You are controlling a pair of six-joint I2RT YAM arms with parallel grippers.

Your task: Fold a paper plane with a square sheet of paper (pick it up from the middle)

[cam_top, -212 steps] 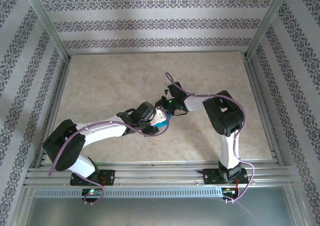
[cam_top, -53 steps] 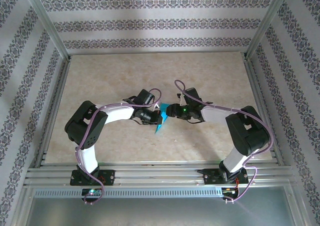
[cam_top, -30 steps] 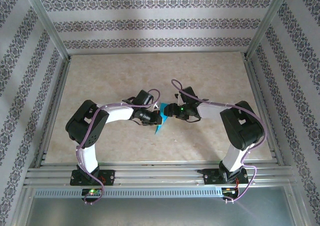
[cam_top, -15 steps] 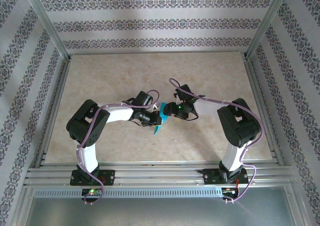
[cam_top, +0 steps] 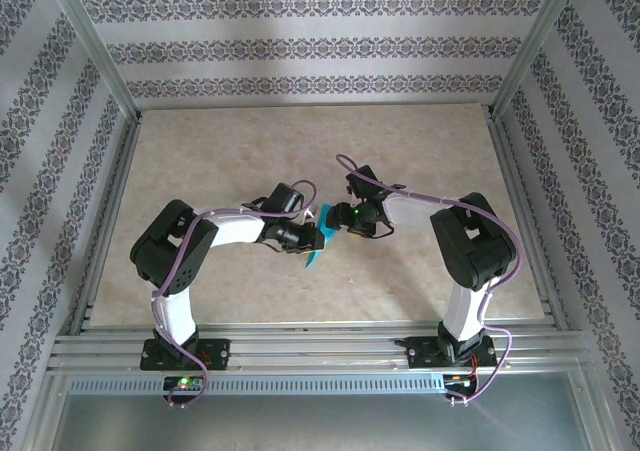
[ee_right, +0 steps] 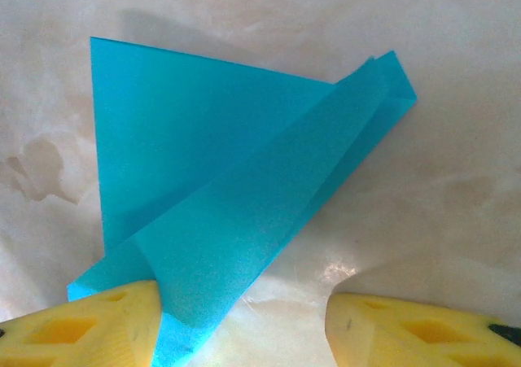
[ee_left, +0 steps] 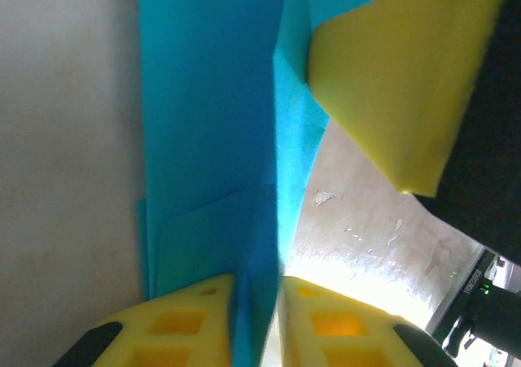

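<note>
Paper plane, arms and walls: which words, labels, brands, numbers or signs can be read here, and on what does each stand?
paper plane: no text, plain teal paper.
right arm's dark housing, left wrist view: a small pale marking near its lower edge, too blurred to read.
wallpaper: ornament only, no letters.

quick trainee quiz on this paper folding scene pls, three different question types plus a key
1. True or false: the right gripper is clamped shut on the paper plane.
2. In the left wrist view, where is the paper plane relative to the fingers of the left gripper? A) between them B) far off to one side C) out of sight
3. Fill in: those fingers are ___ in colour.
Key: 1 false, its jaws stand wide apart; 2 A; 3 yellow.
</note>
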